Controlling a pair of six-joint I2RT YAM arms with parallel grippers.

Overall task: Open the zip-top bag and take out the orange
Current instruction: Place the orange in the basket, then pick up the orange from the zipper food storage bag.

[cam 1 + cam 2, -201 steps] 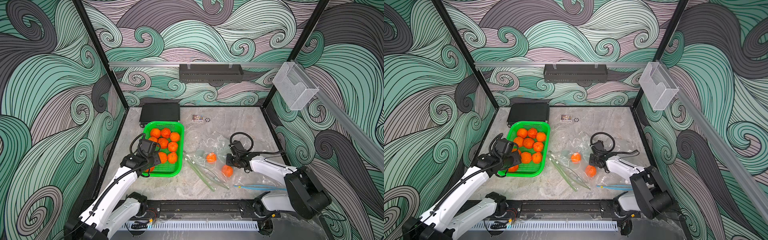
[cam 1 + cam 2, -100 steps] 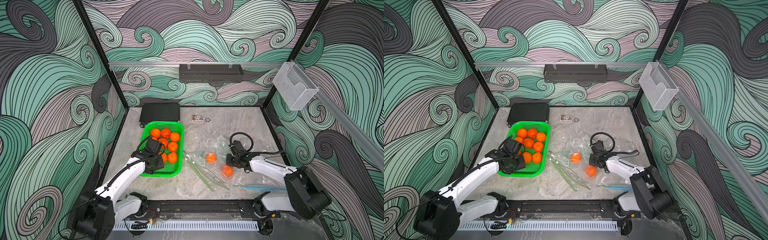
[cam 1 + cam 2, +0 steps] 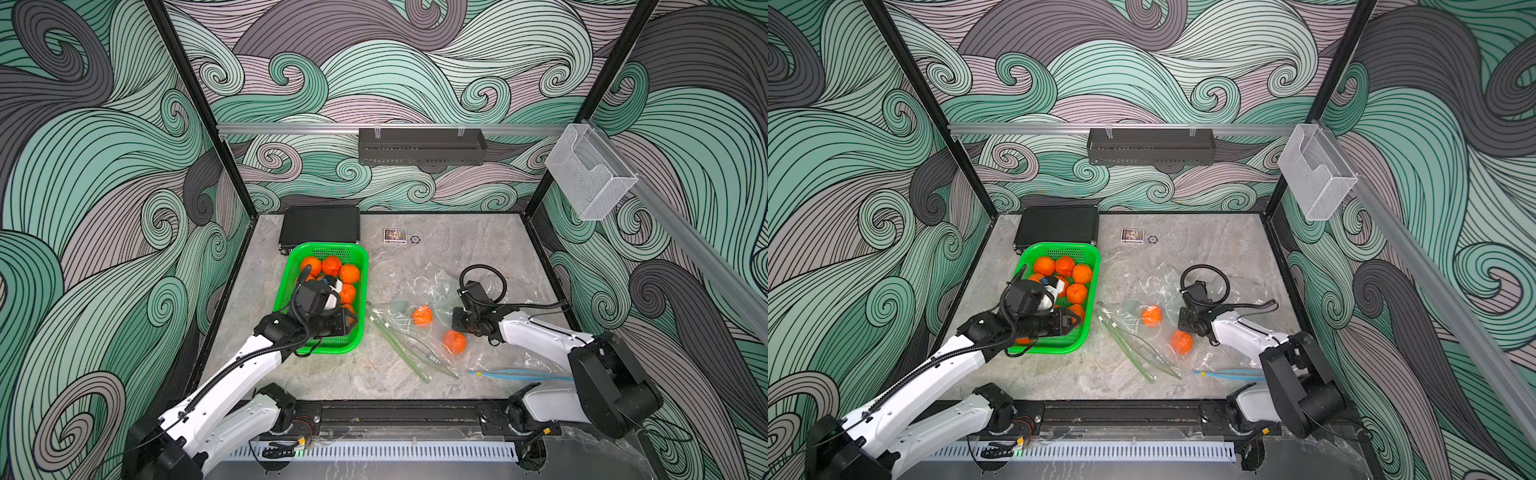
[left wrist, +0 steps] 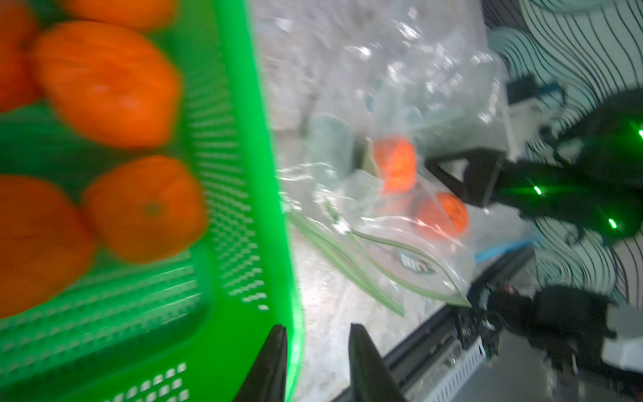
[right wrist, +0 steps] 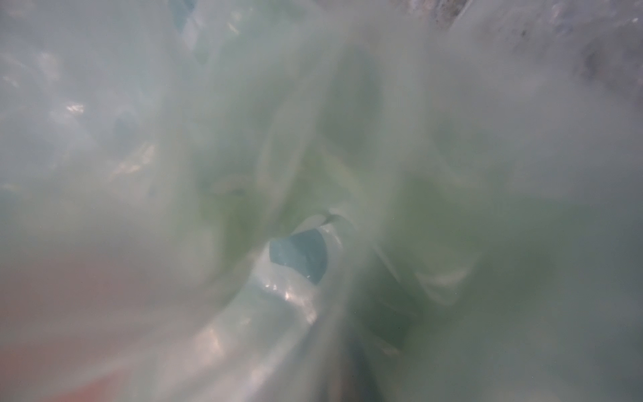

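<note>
Right of the green plastic basket (image 3: 360, 266), the nearer round orange (image 3: 454, 341) lies inside the clear zip-top bag (image 3: 428, 355), just beside my right hand (image 3: 455, 322), which is clamped on bag film. My left hand (image 4: 316, 327), jaws apart and empty, hovers farther left.

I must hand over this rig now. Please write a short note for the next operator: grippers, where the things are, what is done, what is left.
Grippers: the left gripper is open and empty, over the near corner of the green basket. The right gripper is shut on the clear bag.
Things: the far orange and the near orange both appear to lie under clear plastic. The basket oranges are in the basket.
Done: the green zip strip looks parted.
Left: take an orange out of the bag.
</note>
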